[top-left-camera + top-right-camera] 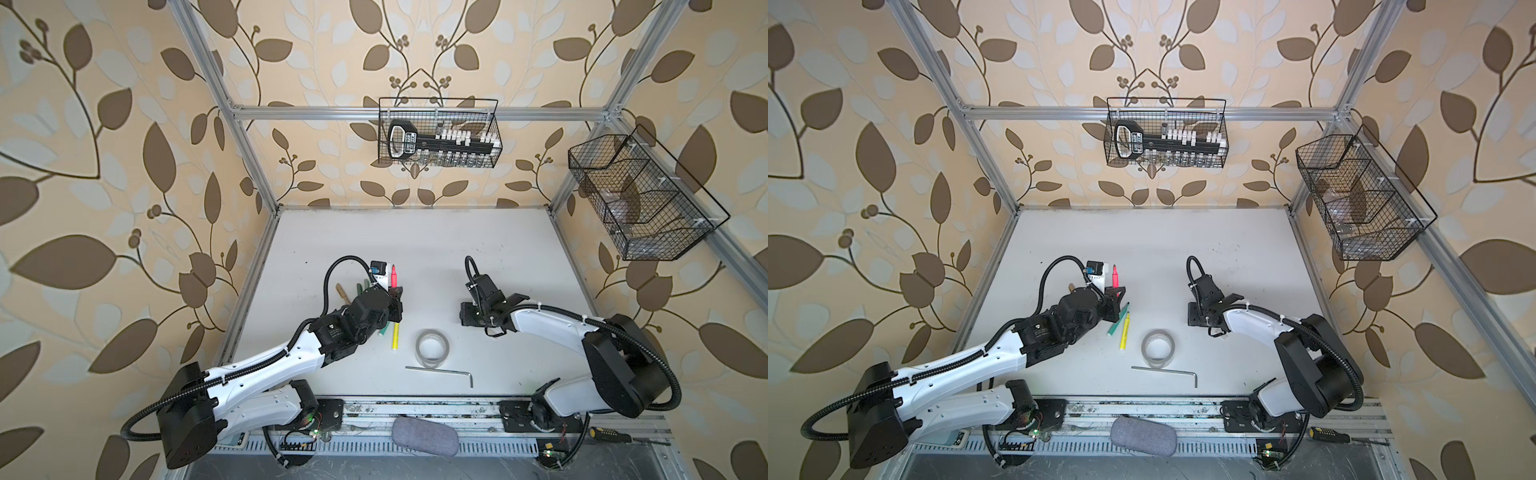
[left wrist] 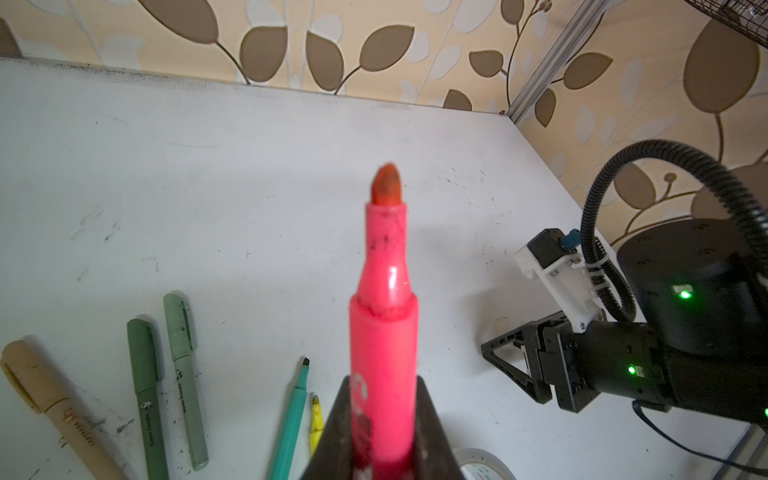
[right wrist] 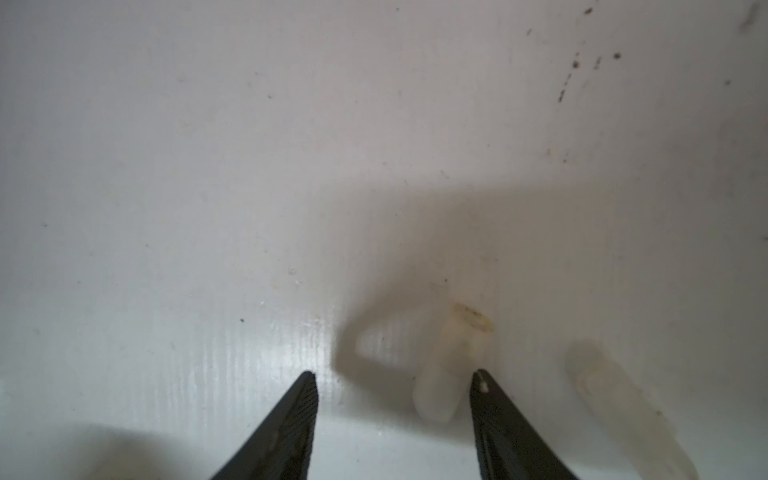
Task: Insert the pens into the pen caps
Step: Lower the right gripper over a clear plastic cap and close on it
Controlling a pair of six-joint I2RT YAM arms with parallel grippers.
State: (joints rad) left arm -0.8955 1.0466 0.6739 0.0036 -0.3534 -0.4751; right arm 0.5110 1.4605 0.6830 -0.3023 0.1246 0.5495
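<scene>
Arm stretched forward, the left claw (image 2: 382,388) pinches the pink marker (image 2: 384,328); the right claw (image 3: 395,376) points down, spread astride a whitish cap (image 3: 442,374).

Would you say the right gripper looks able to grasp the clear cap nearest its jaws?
Probably yes: the right gripper is open, and the clear cap lies uncovered between its jaws.

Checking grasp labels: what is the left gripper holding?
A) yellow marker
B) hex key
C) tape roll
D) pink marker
D: in the left wrist view the left gripper is shut on the pink marker, whose uncapped tip sticks out past the fingers.
</scene>
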